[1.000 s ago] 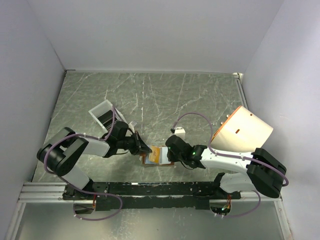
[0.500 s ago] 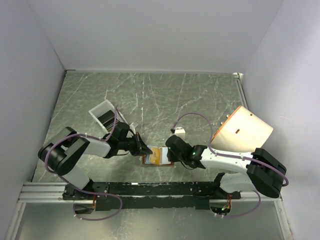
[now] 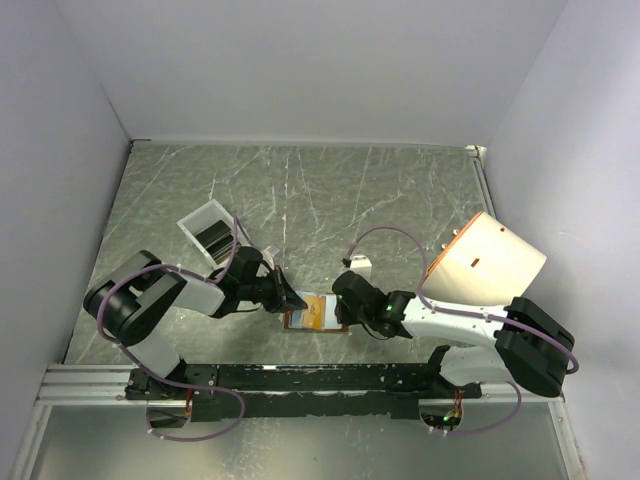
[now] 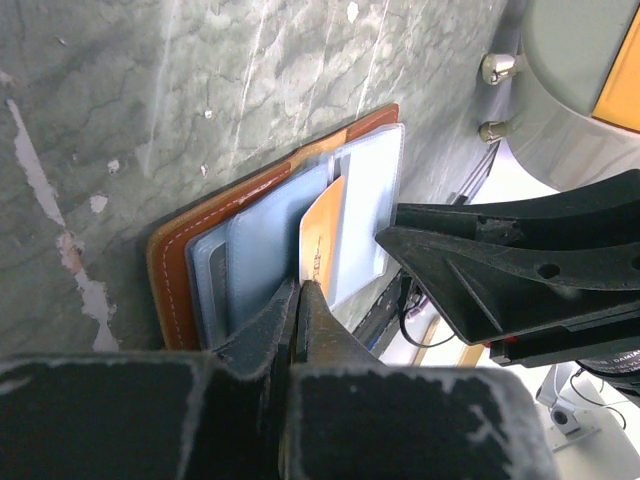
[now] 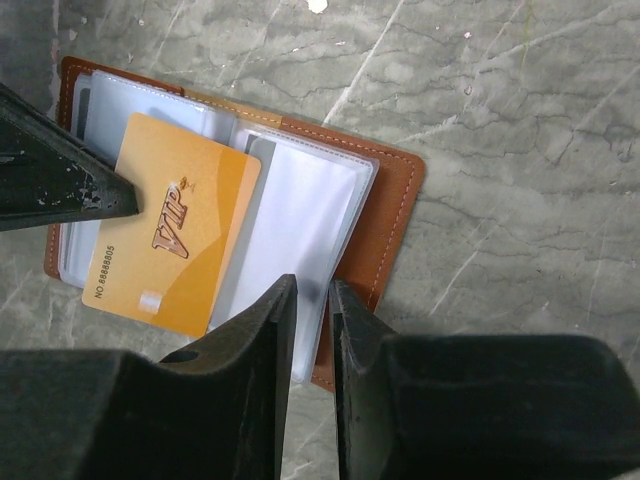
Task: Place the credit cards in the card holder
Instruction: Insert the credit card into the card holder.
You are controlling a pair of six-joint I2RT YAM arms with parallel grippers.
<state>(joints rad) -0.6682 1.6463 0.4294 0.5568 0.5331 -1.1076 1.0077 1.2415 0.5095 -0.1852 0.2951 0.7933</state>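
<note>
Nearest, the open holder [image 5: 390,200] is laid on the marbled grey tabletop [image 3: 330,190]. A gold card [image 5: 170,240] is clenched over it by the left claw [image 4: 300,300], the right claw [image 5: 308,290] part open beside its sleeve. Beyond, white walls [image 3: 300,70] are seen.

The left tool [image 3: 293,299] has edged right, sliding the gold VIP card [image 3: 318,310] slightly farther across the card holder [image 3: 297,323]. The left arm [image 3: 185,292] swung right too.
</note>
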